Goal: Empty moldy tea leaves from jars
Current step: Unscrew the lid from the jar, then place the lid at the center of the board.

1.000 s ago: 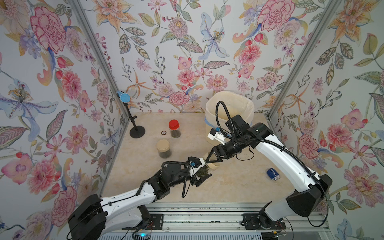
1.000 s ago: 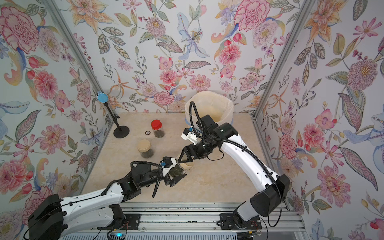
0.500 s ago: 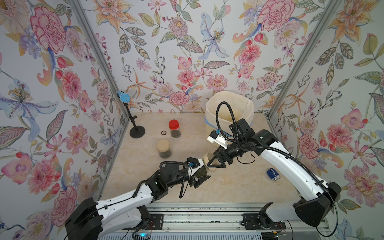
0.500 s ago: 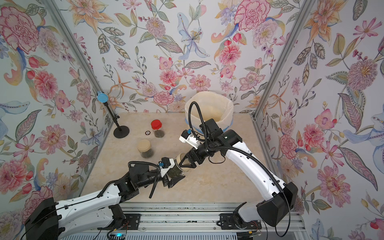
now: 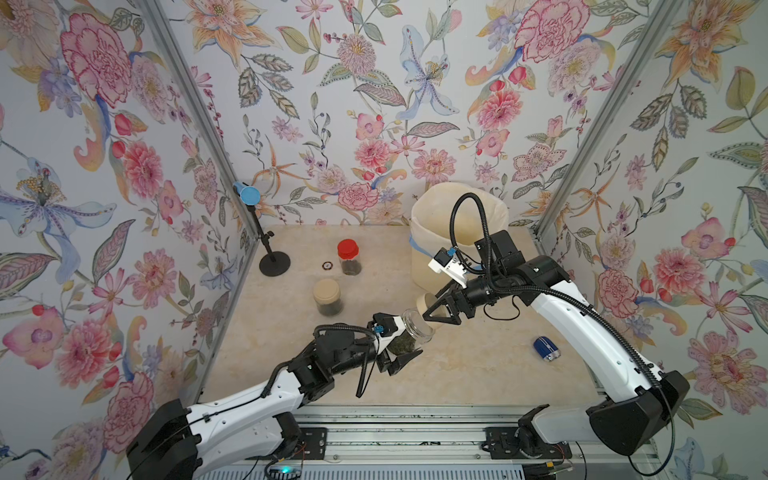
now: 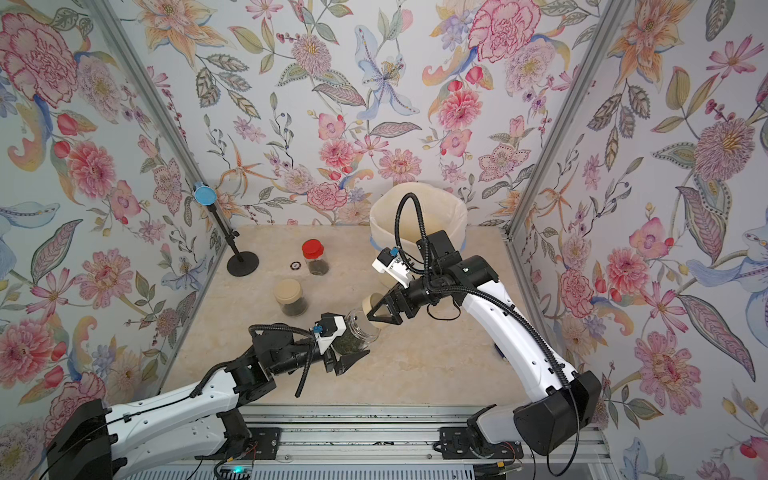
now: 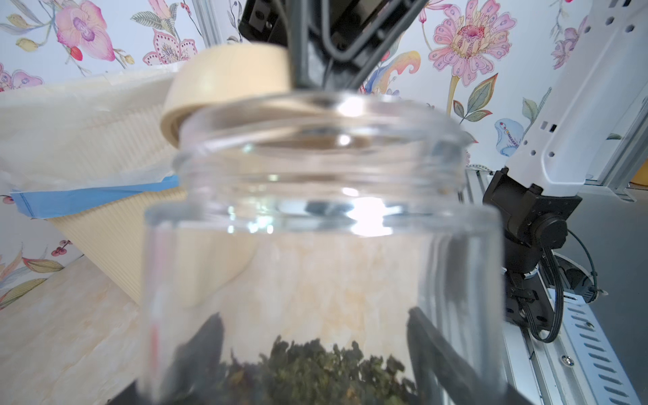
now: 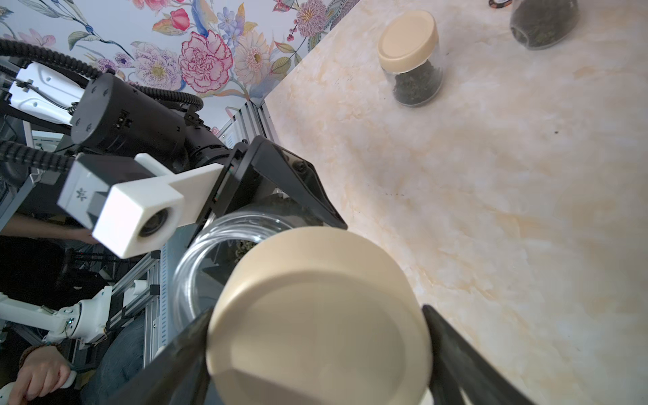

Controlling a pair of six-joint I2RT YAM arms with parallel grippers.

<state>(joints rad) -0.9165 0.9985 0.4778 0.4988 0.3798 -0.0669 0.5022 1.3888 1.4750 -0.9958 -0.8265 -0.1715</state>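
1. Lid removal. The beige lid (image 8: 319, 315) now stands clear of the mouth of the open jar (image 7: 322, 217). A second ago, and half a second ago, it sat against that mouth.
2. Right gripper (image 5: 429, 306). Its jaws stand wide and pinch the lid by its rim. The lid hangs just beside the jar's mouth, on the side toward the back edge of the tabletop (image 5: 478, 365).
3. Left gripper (image 5: 402, 341). It clamps the glass body of the open jar. The jar is tilted, with its mouth aimed toward the back right corner. It is held over the middle of the tabletop, nearer the front edge.
4. Tea leaves (image 7: 315, 368). A dark, crumbly heap lies at the closed end of the tilted jar, well short of the mouth.
5. Bin (image 5: 419, 266). It stands in the back right corner, apart from the open jar.
   - The way out of the jar is now free, so pouring appears to be the next step.
   - The jar must first reach the bin's rim.
   - The right arm lies between jar and bin and would probably have to clear away.
6. Remaining work. The beige-lidded jar (image 5: 327, 297) and the red-capped jar (image 5: 349, 257) stand closed on the tabletop, left of centre. The red-capped one is nearer the back edge. Both show dark leaf inside. By this judgement one of the three jars is opened and none is emptied.
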